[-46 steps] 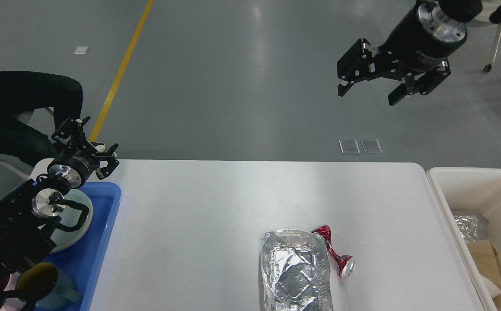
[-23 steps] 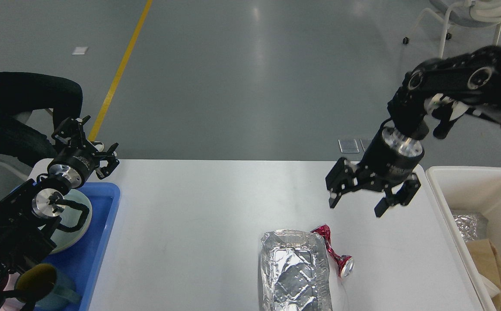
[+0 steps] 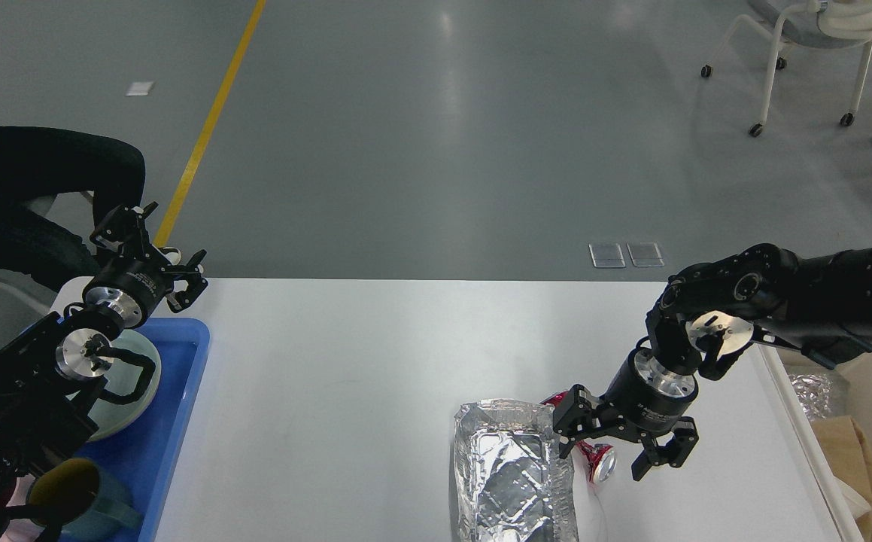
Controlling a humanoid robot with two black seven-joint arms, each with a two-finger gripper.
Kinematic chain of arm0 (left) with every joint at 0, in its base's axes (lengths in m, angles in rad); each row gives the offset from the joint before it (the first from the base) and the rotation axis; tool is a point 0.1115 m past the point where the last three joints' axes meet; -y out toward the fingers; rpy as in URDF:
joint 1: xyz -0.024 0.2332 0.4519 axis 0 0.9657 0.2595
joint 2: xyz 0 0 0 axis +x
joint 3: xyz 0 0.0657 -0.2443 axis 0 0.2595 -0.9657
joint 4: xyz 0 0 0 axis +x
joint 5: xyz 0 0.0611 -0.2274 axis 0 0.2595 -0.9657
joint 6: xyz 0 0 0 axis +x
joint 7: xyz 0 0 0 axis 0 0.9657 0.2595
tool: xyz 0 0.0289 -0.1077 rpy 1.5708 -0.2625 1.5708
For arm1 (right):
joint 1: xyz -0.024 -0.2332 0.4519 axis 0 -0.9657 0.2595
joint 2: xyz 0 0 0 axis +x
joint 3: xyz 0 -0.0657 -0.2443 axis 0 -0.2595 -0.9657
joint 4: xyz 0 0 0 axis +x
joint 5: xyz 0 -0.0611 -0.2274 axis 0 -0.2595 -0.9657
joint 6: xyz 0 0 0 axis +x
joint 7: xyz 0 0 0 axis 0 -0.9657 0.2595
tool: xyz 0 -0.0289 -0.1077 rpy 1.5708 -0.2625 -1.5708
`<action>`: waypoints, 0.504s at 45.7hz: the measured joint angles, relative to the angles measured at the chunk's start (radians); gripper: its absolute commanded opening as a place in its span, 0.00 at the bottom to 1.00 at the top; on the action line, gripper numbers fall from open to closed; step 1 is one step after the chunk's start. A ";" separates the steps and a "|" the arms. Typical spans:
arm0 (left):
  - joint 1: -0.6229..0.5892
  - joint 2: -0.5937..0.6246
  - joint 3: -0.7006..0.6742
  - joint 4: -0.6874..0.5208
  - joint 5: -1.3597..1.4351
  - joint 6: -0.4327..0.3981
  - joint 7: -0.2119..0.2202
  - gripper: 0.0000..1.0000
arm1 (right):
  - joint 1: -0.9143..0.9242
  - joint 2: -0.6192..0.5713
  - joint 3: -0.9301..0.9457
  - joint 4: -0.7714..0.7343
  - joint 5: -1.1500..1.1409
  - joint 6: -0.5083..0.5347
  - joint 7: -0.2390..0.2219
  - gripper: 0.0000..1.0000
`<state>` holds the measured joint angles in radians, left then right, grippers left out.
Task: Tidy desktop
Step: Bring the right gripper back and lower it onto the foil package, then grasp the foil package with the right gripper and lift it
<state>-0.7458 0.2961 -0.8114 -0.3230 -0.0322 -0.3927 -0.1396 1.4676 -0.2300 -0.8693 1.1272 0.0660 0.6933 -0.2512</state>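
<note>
The white desktop (image 3: 375, 361) fills the lower middle of the head view. A crumpled silver foil bag (image 3: 511, 470) lies near its front edge. A crushed red can (image 3: 600, 461) lies against the bag's right side. My right gripper (image 3: 600, 461) is open, low over the desktop, with its fingers on either side of the can's silver end. My left gripper (image 3: 151, 245) is open and empty, raised over the far left corner of the desktop.
A blue tray (image 3: 183, 406) at the left holds a pale green plate (image 3: 131, 388) and a dark mug (image 3: 78, 493). A white bin (image 3: 853, 339) at the right holds foil and brown paper. A seated person (image 3: 37, 188) is at far left.
My right arm has swung down from high above the floor to the desktop, bringing its open gripper over the red can. The left arm has not moved.
</note>
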 measured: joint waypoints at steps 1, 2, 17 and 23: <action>0.000 0.000 0.000 0.000 0.000 0.000 0.000 0.97 | -0.010 0.003 0.004 -0.005 0.000 -0.005 0.000 1.00; 0.000 0.000 0.000 0.000 0.000 0.000 0.000 0.97 | -0.021 0.007 0.008 -0.011 0.001 -0.011 0.000 1.00; 0.000 0.000 0.000 0.001 0.000 0.000 0.000 0.97 | -0.137 0.068 0.029 -0.037 0.008 -0.202 0.001 1.00; 0.000 0.000 0.000 0.001 0.000 0.000 0.000 0.97 | -0.164 0.073 0.043 -0.038 0.008 -0.252 0.001 0.84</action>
<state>-0.7458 0.2960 -0.8115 -0.3222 -0.0322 -0.3927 -0.1396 1.3034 -0.1569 -0.8268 1.0896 0.0735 0.4416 -0.2500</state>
